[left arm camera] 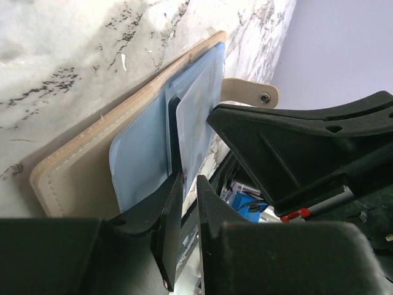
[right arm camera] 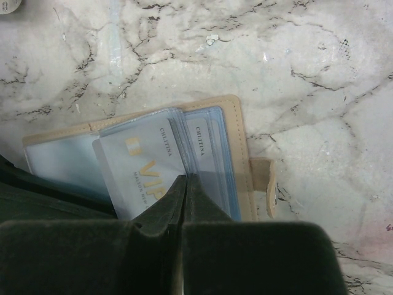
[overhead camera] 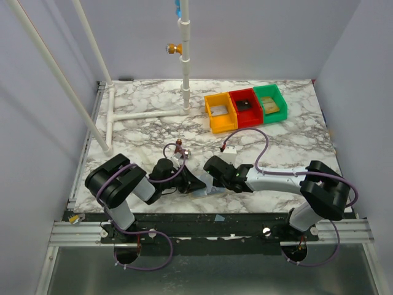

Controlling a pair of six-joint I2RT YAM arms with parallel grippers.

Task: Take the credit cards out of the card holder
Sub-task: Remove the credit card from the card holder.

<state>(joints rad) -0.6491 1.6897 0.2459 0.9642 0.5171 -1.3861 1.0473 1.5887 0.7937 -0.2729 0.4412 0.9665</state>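
The card holder (right arm camera: 236, 120) lies open on the marble, tan outside, with clear blue sleeves (left arm camera: 141, 153) inside. A pale credit card marked VIP (right arm camera: 138, 166) sticks halfway out of one sleeve, and a second card (right arm camera: 206, 153) sits in the sleeve beside it. My right gripper (right arm camera: 186, 178) is shut, its tips meeting at the VIP card's right edge; whether they pinch it is not visible. My left gripper (left arm camera: 189, 179) is nearly closed, with a raised edge of the VIP card running between its fingers. From above, both grippers (overhead camera: 195, 183) (overhead camera: 213, 176) meet over the holder (overhead camera: 209, 187).
Yellow (overhead camera: 220, 112), red (overhead camera: 244, 107) and green (overhead camera: 270, 102) bins stand at the back right. A white pipe frame (overhead camera: 185, 67) rises at the back, with bars lying on the left of the table. A small connector (overhead camera: 229, 149) and a small metal piece (overhead camera: 179, 147) lie just behind the grippers.
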